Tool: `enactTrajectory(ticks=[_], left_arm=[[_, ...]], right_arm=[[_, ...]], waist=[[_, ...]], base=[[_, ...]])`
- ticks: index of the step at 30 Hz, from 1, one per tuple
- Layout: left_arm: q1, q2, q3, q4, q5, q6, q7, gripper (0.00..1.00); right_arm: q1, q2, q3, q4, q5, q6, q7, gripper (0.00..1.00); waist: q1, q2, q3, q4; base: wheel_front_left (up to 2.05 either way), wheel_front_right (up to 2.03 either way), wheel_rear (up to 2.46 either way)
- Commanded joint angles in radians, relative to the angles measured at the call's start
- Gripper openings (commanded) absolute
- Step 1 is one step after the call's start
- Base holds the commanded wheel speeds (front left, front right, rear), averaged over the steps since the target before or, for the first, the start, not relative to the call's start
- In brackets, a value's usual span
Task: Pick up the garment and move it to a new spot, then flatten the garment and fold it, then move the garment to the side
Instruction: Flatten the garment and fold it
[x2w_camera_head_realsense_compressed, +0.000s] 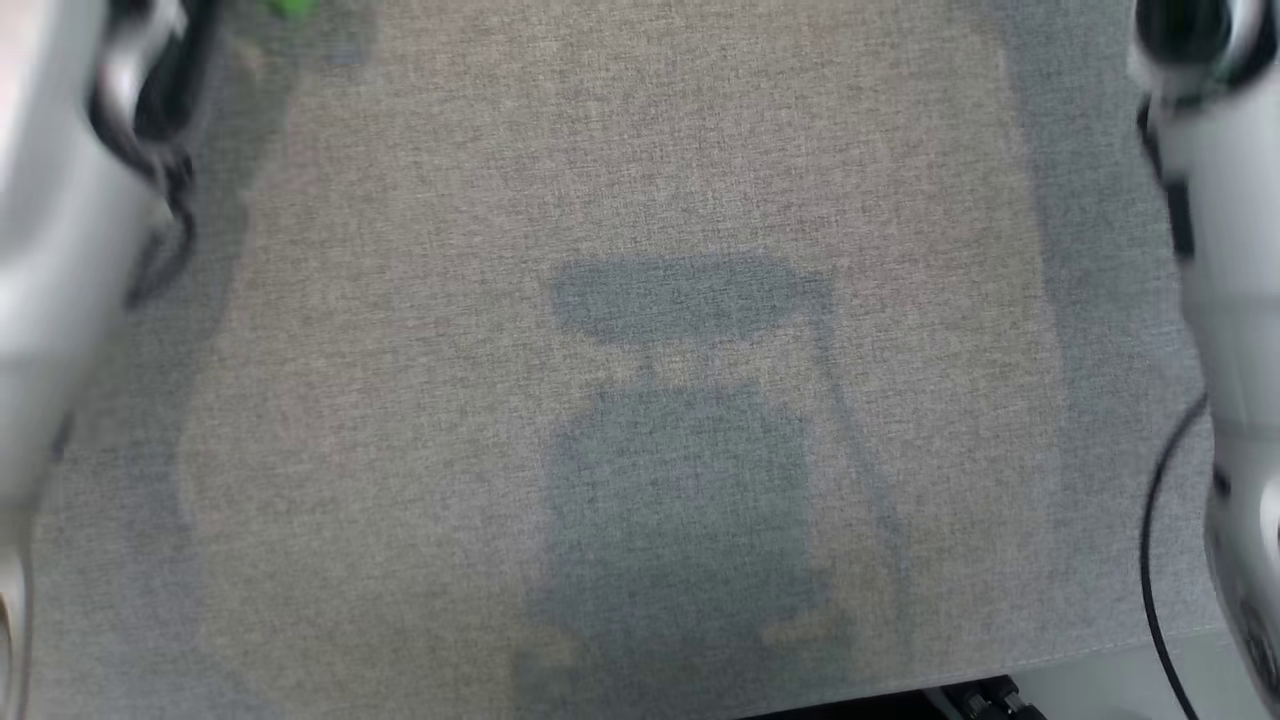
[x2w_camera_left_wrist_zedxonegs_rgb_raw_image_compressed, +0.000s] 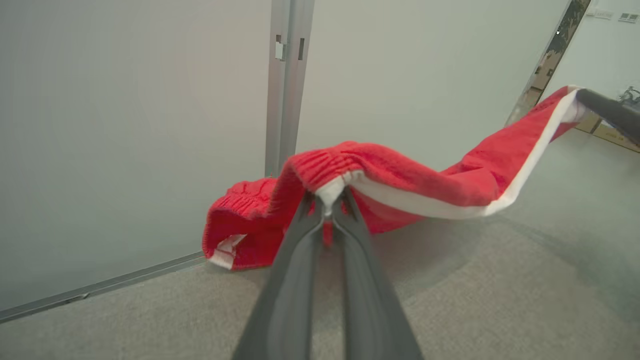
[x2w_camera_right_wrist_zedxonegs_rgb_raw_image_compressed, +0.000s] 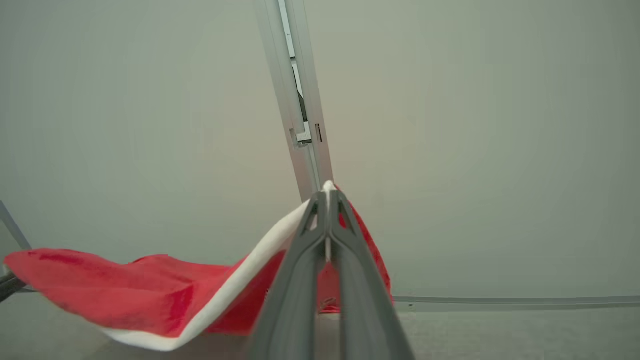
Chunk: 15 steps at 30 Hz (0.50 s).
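Soft, limp red terry-cloth garment with white side stripe, sagging between left gripper and right gripper, each clamped on its stripe ends above the grey fabric surface.

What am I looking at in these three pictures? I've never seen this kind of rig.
It is a wheeled robot with two arms, each ending in a two-fingered pincer. One picture looks down from its head at a grey cloth surface, with the pale forearms at the edges. The other two come from cameras on the wrists, looking along the fingers. The left pincer is shut on the white-trimmed edge of a red garment. The right pincer is shut on another part of that edge, so the garment hangs between them in front of a pale wall.
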Motion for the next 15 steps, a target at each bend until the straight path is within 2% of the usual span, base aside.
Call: enactTrajectory(ticks=[1, 6, 8, 15], left_arm=[[0.055, 0.024, -0.005, -0.021, 0.000, -0.002, -0.008, 0.00], [0.368, 0.081, -0.009, -0.198, -0.001, -0.002, -0.007, 0.00], [0.484, 0.105, -0.010, -0.260, 0.028, 0.022, -0.007, 0.00], [0.845, 0.085, -0.024, -0.418, 0.026, 0.090, -0.006, 0.00]], right_arm=[[0.069, -0.020, 0.010, -0.020, 0.003, 0.000, -0.003, 0.00], [0.415, -0.120, 0.030, -0.197, 0.006, 0.000, -0.004, 0.00], [0.537, -0.155, 0.025, -0.244, -0.009, -0.001, -0.004, 0.00], [0.873, -0.206, 0.022, -0.324, -0.012, -0.001, -0.004, 0.00]], waist=[[-0.0001, 0.0035, -0.045, 0.017], [-0.0001, 0.0035, -0.155, 0.022], [-0.0001, 0.0035, -0.195, 0.020], [-0.0001, 0.0035, -0.347, 0.024]], base=[[0.00, 0.00, 0.00], [0.00, 0.00, 0.00], [0.00, 0.00, 0.00], [0.00, 0.00, 0.00]])
